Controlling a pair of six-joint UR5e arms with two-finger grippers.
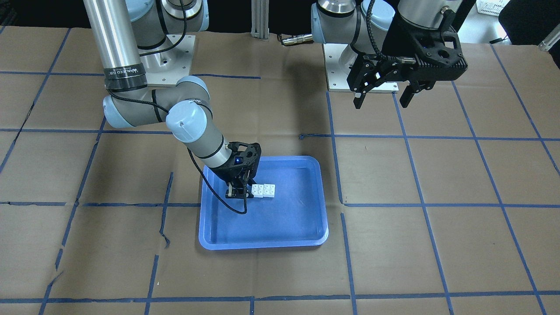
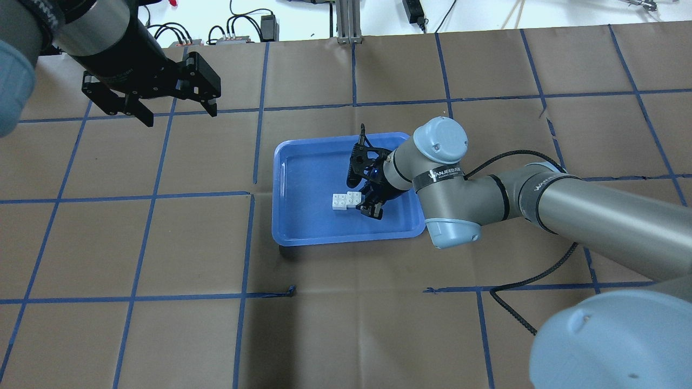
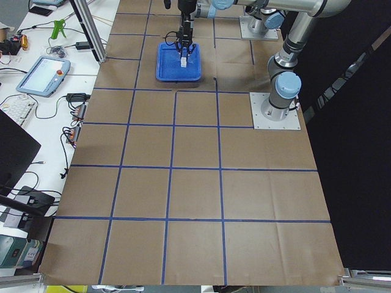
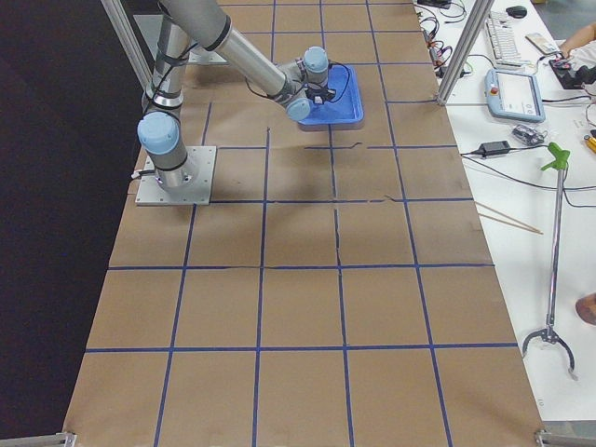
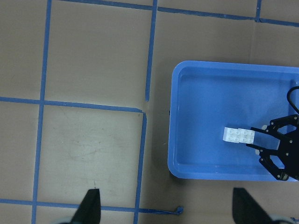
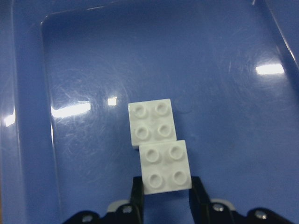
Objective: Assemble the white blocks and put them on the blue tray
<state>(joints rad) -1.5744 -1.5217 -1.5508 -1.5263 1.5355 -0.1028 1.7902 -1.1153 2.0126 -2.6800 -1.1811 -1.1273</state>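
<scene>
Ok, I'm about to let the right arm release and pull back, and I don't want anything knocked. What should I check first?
1. White blocks inside the blue tray: ok, near its middle.
2. Blocks properly joined: cannot tell; they touch but are offset sideways in the right wrist view.
3. Right end effector released: not ok; its fingers sit against both sides of the near block, with no gap visible.
4. Left end effector out of the way: ok; open, empty, raised and off to the side of the tray.
5. Retreat path: probably ok; the right arm reaches in over the tray's rim.
</scene>
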